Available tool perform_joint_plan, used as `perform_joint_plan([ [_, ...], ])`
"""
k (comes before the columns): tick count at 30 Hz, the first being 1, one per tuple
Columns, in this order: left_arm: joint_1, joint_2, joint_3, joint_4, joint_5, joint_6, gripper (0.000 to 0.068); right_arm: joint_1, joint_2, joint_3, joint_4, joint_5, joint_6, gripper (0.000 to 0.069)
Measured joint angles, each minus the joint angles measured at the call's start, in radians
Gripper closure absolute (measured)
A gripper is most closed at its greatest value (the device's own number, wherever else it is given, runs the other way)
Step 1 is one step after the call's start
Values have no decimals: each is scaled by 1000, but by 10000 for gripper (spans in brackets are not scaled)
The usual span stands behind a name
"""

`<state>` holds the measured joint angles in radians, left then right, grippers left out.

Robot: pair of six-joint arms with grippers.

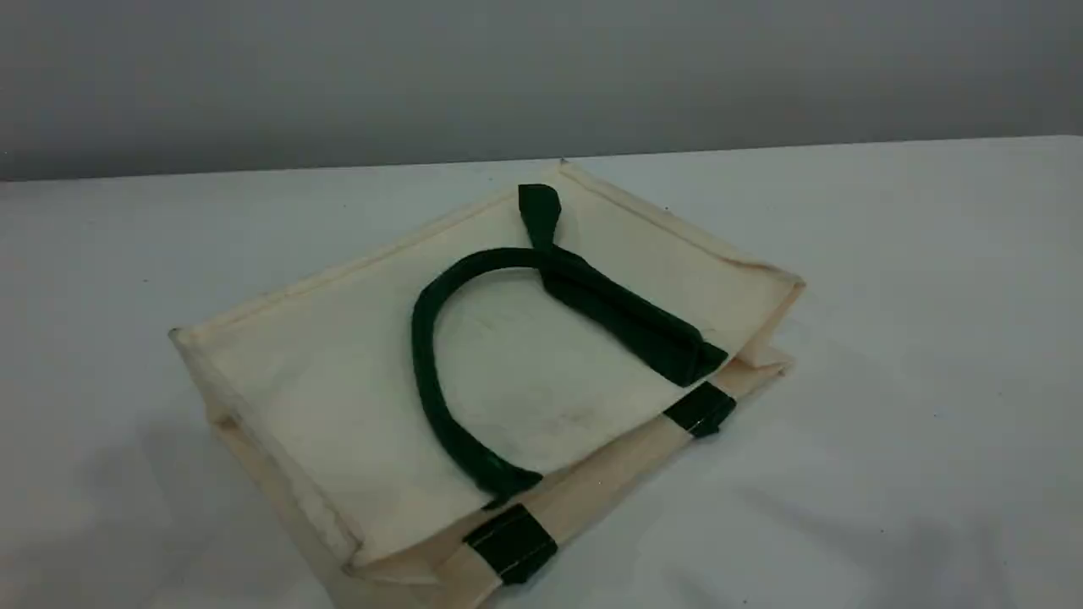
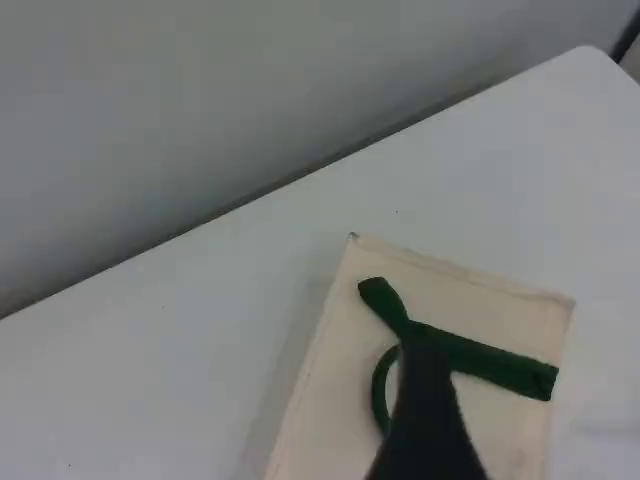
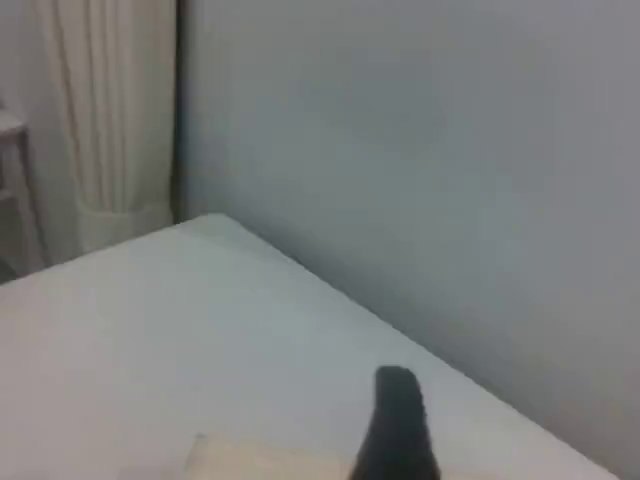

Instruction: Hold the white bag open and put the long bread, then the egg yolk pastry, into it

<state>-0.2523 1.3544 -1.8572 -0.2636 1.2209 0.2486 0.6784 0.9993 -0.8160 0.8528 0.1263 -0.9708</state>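
The white bag [image 1: 338, 397] lies flat on the table with its mouth toward the near right. One dark green handle [image 1: 423, 355] loops across its upper face, and green patches [image 1: 512, 541] mark the rim. Neither arm appears in the scene view. In the left wrist view a dark fingertip [image 2: 425, 420] of my left gripper hangs above the bag [image 2: 480, 310], over its handle [image 2: 490, 360]. My right gripper's fingertip [image 3: 400, 420] hovers above the table by a corner of the bag [image 3: 240, 462]. Nothing is between either gripper's fingers. The long bread and the egg yolk pastry are out of view.
A white table [image 1: 888, 296] carries the bag and ends at a grey wall [image 1: 541, 76] behind. In the right wrist view a pale curtain [image 3: 110, 120] hangs past the table's far corner.
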Motion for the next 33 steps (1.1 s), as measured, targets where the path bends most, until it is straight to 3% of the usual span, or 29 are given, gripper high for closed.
perform_joint_plan([
  [6,0,0,0,0,0,0,229,0,-68,0,-498,4,566,198],
  [12,0,0,0,0,0,0,229,0,-118,0,-756,47,856,198],
  [33,0,-19,0,13,0,1,229,0,-146,0,-777,112,869,198],
])
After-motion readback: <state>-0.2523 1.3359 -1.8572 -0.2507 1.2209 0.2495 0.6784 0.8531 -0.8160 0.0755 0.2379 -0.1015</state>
